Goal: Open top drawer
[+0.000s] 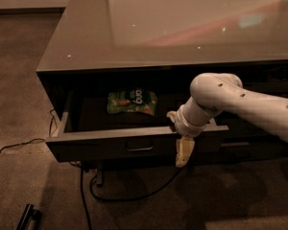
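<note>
The top drawer (101, 145) of the dark cabinet is pulled out toward me. Its small loop pull (139, 148) sits at the centre of the front, and its shadowed inside shows. My gripper (178, 134) is at the drawer's front edge, just right of the pull. One pale finger (184, 152) hangs down in front of the drawer front. The other finger (172, 115) is behind the front panel, inside the drawer. The fingers are spread apart and straddle the panel. The white arm (240, 104) comes in from the right.
A green snack bag (132, 102) lies at the back of the open drawer. The glossy cabinet top (182, 28) overhangs it. Another dark drawer front (252, 145) is to the right. Black cables (120, 195) trail on the carpet below, and a dark bar (29, 217) lies at bottom left.
</note>
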`<action>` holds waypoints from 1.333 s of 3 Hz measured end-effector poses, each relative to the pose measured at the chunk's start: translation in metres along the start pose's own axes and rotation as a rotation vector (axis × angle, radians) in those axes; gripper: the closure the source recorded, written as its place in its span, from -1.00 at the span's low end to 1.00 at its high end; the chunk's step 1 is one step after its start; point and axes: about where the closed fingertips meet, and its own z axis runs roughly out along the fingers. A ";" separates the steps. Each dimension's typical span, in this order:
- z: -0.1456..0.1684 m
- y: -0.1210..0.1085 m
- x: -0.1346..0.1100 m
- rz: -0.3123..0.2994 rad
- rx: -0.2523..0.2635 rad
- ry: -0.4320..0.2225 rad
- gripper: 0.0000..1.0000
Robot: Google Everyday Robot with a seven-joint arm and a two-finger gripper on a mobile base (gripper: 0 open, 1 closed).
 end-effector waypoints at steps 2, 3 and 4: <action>-0.002 0.030 -0.006 -0.050 0.001 -0.034 -0.63; -0.005 0.046 0.000 -0.050 0.005 -0.023 -0.16; -0.012 0.061 0.006 -0.052 0.018 -0.018 0.30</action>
